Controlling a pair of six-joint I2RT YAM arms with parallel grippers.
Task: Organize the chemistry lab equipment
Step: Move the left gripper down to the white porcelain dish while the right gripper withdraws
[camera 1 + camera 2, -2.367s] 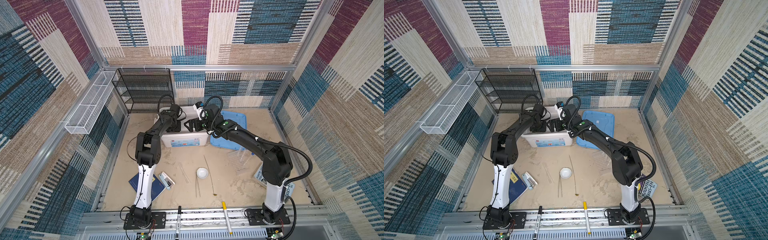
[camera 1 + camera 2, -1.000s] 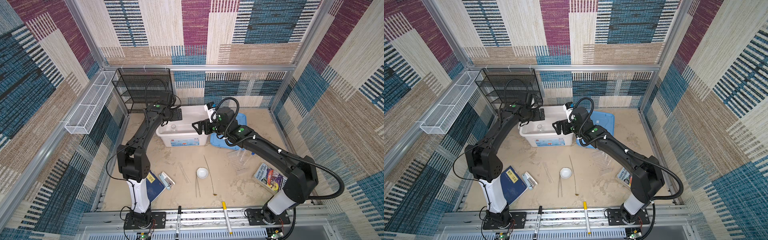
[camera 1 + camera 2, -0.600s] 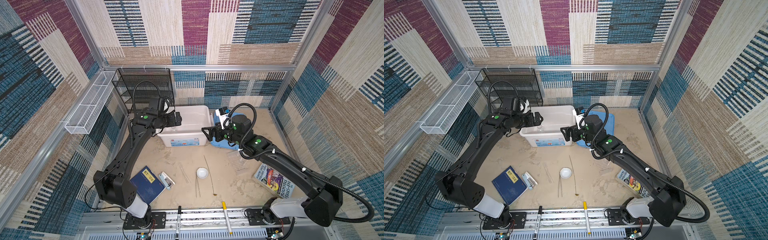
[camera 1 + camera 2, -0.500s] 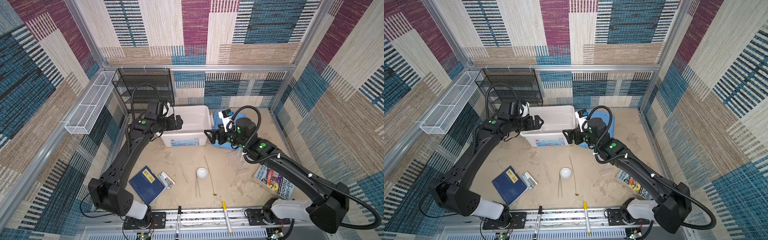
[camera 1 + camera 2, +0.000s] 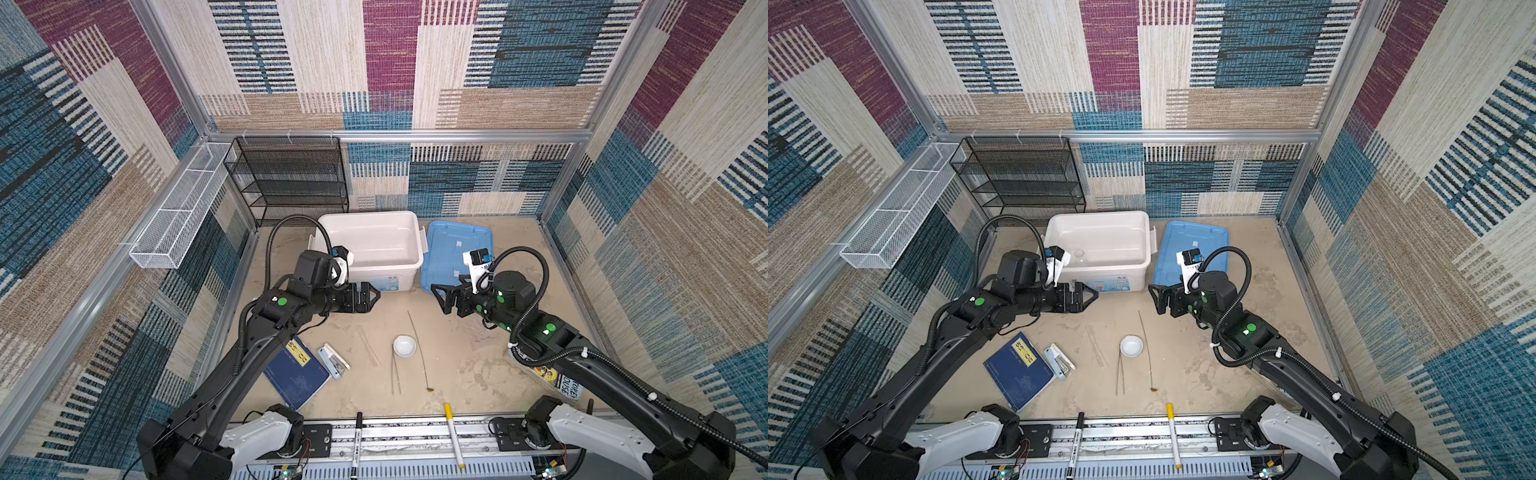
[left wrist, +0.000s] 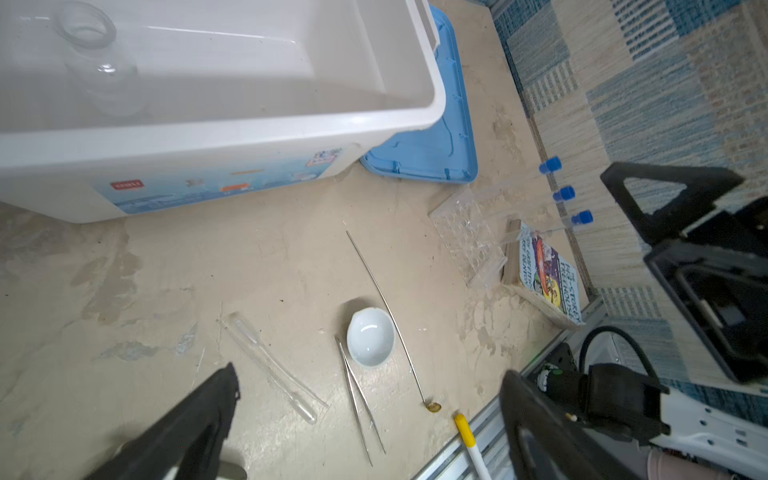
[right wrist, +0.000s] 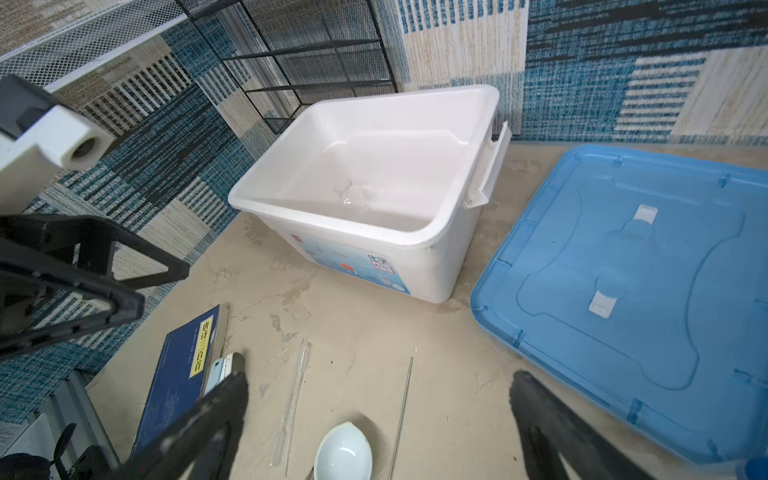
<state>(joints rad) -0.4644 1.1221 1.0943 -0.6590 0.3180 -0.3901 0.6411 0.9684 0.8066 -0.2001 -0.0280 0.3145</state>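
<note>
Barely begun, I judge: only the beaker [image 6: 95, 66] lies in the white bin [image 6: 291, 124]. On the surface [image 5: 478, 374] wait the dish [image 5: 404, 345], tweezers [image 6: 348, 374], spoon [image 6: 385, 316], rod [image 6: 268, 368], rack [image 6: 469, 237] and tubes [image 6: 564, 193] (all loose); left tool [image 5: 374, 297] and right tool [image 5: 438, 299] hang released, empty.

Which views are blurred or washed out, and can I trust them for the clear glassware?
Left wrist view: left tool blurred close up, table sharp, beaker faint against the white bin. Right wrist view: right tool smeared, beaker nearly lost on white. Both top views: sharp, evenly lit, but rod barely shows.
</note>
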